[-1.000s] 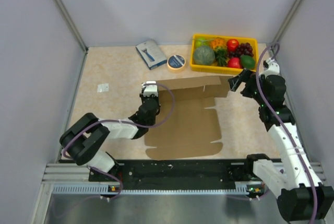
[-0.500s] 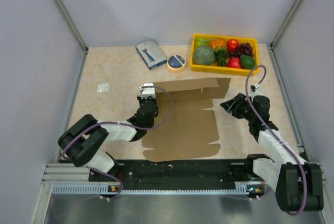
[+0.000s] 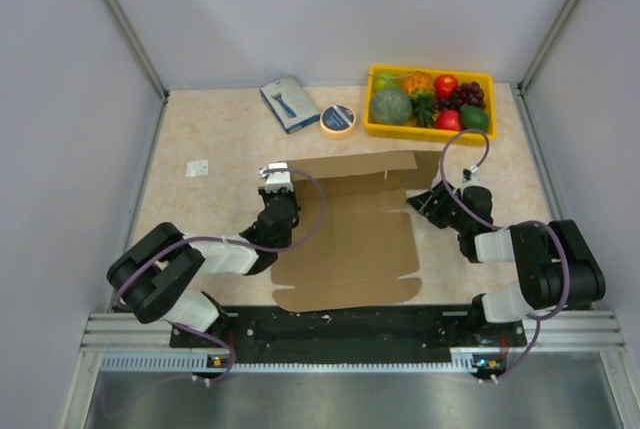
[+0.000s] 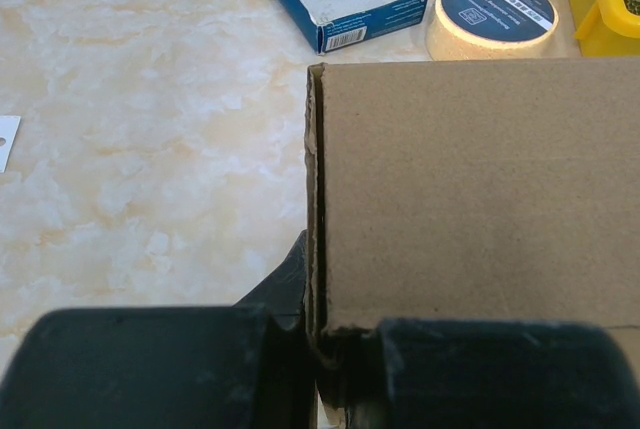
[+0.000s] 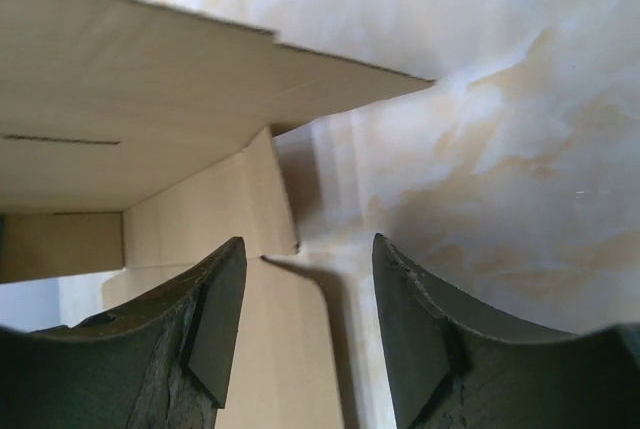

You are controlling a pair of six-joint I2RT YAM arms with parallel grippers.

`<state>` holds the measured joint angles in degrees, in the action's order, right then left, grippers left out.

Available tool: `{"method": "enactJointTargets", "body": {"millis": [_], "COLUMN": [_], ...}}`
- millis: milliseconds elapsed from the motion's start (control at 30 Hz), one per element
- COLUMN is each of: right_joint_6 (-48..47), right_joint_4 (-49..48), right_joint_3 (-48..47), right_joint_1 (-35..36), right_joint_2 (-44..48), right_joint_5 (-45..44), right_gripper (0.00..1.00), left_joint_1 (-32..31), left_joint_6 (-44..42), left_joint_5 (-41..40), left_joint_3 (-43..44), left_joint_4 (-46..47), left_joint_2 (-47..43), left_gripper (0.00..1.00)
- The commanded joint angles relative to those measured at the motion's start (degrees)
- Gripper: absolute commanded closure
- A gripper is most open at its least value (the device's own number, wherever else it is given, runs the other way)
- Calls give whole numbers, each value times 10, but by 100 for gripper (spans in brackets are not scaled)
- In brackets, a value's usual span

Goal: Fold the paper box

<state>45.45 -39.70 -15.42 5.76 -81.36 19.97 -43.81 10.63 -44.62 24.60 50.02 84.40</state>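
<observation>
Right pincer (image 5: pixel 309 249) now lower, apart beside paper box (image 3: pixel 350 239); left pincer (image 4: pixel 318 344) tight on its edge.

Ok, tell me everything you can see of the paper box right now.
The paper box is a plain brown, unprinted cardboard die-cut sheet, mostly unfolded. Its main panels lie flat on the table, with notched flaps along the right edge. The far panel stands upright along its crease. The left gripper has its jaws shut on that panel's left edge. The right gripper sits at a right-side flap's corner, jaws open, not visibly touching it.
</observation>
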Motion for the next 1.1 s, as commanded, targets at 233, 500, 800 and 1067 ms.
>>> {"method": "enactJointTargets", "body": {"millis": [233,500,800,1067], "right_joint_6": [-42,-18,42,55], "right_joint_4": [-169,-181,-240,-202], "right_joint_3": [-27,-36,-32,-58], "right_joint_1": [55,81,120,147], "right_joint_2": [-65,-63,-114,-167], "right_joint_5": [-60,-39,-49,-48], "right_gripper": [56,67,76,73], "left_joint_1": [-2,-11,-28,-36], "left_joint_6": [25,31,31,45], "left_joint_5": [14,7,0,-9], "left_joint_3": [4,14,29,26], "left_joint_4": [-28,-47,-56,-65], "left_joint_2": [-9,-5,1,-2], "left_gripper": [100,100,100,100]}}
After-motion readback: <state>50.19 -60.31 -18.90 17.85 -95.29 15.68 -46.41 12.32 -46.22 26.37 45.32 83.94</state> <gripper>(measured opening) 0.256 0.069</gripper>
